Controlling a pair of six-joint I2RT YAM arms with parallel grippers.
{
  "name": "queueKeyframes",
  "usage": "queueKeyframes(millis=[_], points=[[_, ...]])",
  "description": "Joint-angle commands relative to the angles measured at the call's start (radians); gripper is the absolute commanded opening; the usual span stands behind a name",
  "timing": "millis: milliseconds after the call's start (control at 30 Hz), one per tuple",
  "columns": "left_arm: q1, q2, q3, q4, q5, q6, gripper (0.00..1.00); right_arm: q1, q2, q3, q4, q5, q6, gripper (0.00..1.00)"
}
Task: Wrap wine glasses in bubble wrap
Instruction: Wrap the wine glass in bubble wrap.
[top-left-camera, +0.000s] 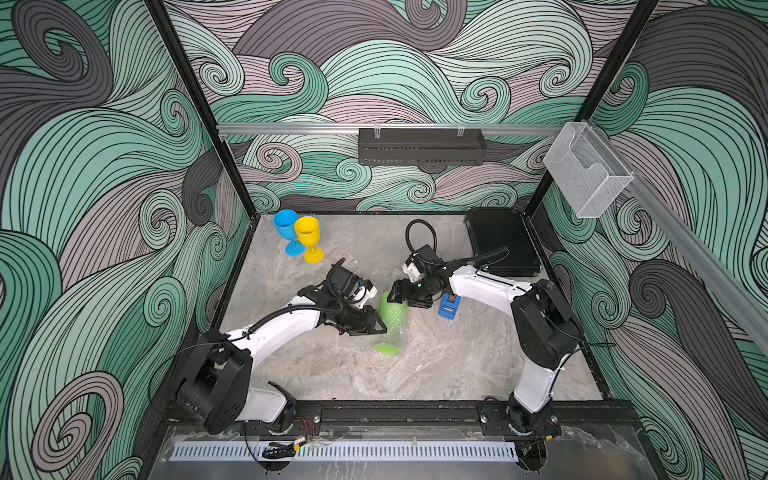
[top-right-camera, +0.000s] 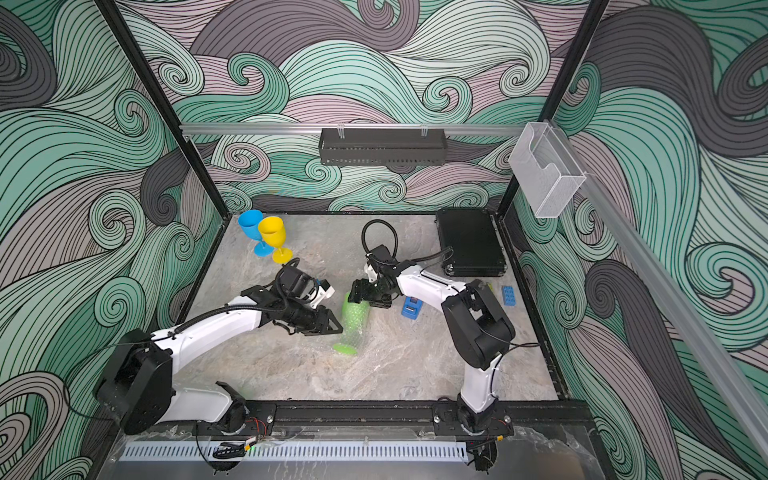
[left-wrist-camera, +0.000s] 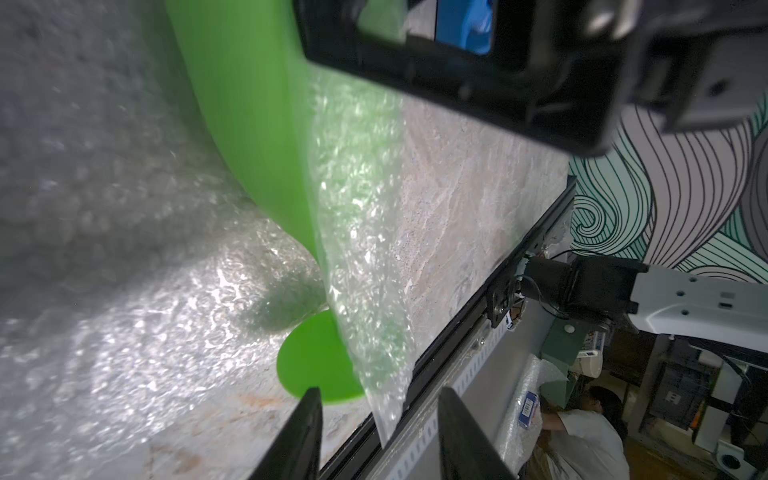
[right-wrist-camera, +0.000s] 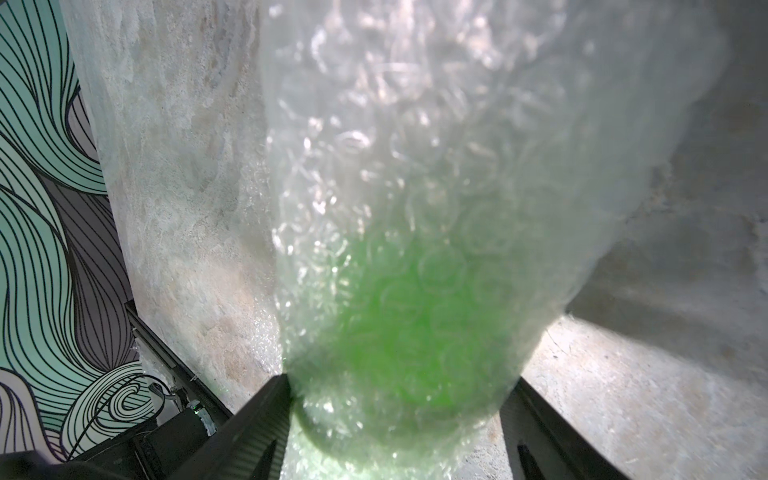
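The green wine glass (top-left-camera: 392, 313) lies tilted at the table's middle, its foot (top-left-camera: 386, 348) toward the front, with bubble wrap (top-left-camera: 398, 328) partly round its bowl and stem. My right gripper (top-left-camera: 395, 293) is shut on the wrapped bowl (right-wrist-camera: 399, 316), a finger pressed on each side. My left gripper (top-left-camera: 380, 328) stands open beside the stem. In the left wrist view a loose corner of the wrap (left-wrist-camera: 386, 411) hangs between its fingers (left-wrist-camera: 307, 432), untouched, and the green foot (left-wrist-camera: 316, 361) shows bare. The blue wine glass (top-left-camera: 286, 226) and yellow wine glass (top-left-camera: 307, 235) stand upright at the back left.
A blue tape dispenser (top-left-camera: 449, 307) lies just right of my right gripper. A black case (top-left-camera: 503, 245) fills the back right corner, and a small blue block (top-right-camera: 508, 296) sits by the right wall. More bubble wrap (left-wrist-camera: 145, 332) lies flat on the table under the green glass.
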Motion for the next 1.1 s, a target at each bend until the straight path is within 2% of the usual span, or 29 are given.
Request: queueKeyframes(millis=[0, 133, 267, 733, 933, 1033, 1067], points=[[0.081, -0.037, 0.029, -0.030, -0.082, 0.065, 0.52, 0.013, 0.039, -0.008, -0.091, 0.063, -0.028, 0.80], [0.158, -0.008, 0.033, -0.029, -0.226, 0.117, 0.57, 0.017, 0.040, -0.001, -0.093, 0.060, -0.029, 0.80], [0.204, 0.056, 0.041, -0.010, -0.274, 0.104, 0.59, 0.019, 0.041, -0.003, -0.091, 0.061, -0.030, 0.80], [0.249, 0.334, 0.140, 0.022, -0.205, 0.097, 0.58, 0.017, 0.039, -0.009, -0.075, 0.051, -0.045, 0.80], [0.251, 0.385, 0.167, 0.011, -0.177, 0.090, 0.45, 0.017, 0.045, -0.011, -0.071, 0.048, -0.042, 0.79], [0.251, 0.392, 0.165, 0.020, -0.169, 0.088, 0.45, 0.016, 0.044, -0.011, -0.071, 0.049, -0.044, 0.79], [0.250, 0.396, 0.167, 0.021, -0.170, 0.087, 0.49, 0.016, 0.046, -0.011, -0.069, 0.049, -0.044, 0.79]])
